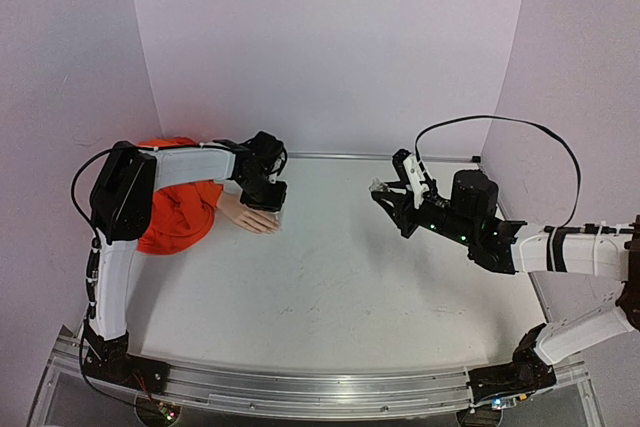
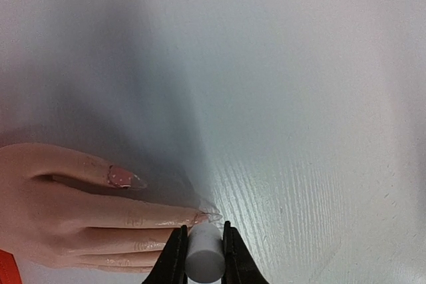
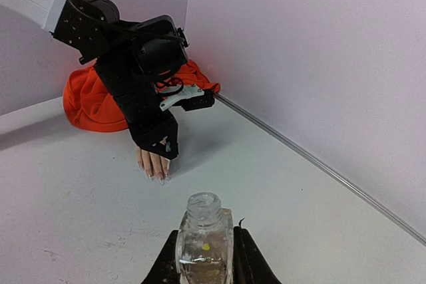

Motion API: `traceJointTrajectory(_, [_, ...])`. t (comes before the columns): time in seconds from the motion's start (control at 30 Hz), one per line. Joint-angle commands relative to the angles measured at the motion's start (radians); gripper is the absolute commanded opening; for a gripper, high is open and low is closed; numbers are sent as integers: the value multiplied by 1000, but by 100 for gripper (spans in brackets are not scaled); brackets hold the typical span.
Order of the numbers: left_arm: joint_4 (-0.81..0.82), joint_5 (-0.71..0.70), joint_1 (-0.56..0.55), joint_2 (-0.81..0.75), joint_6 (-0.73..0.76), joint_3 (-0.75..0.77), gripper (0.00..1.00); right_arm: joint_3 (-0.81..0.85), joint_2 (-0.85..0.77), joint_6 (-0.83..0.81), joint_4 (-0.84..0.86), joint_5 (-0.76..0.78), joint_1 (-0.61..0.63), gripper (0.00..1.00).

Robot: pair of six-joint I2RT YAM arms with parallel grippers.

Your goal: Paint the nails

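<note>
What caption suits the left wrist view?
Left gripper shut on a small white cylinder beside the pointed nails of a pale peach mannequin hand.

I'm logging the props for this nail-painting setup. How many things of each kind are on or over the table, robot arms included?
robot arms: 2
mannequin hand: 1
orange cloth sleeve: 1
clear bottle: 1
white cylinder: 1
Total: 6
</note>
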Motion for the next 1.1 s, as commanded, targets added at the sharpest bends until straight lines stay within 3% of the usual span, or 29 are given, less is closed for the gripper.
traceJointTrajectory(0.0, [8,-4,-3,29,-3,17,0,30,-21,11,47,-10,-2,0])
traceJointTrajectory(0.53, [8,23,-33,-11,-9,33,0,30,-23,11,47,-12,-3,0])
traceJointTrajectory(0.73, [12,25,-33,-99,-11,20,0,32,-23,18,47,-12,-2,0])
traceJointTrajectory(1.07, [28,154,-33,-349,-29,-66,0,58,-28,62,45,6,-3,0])
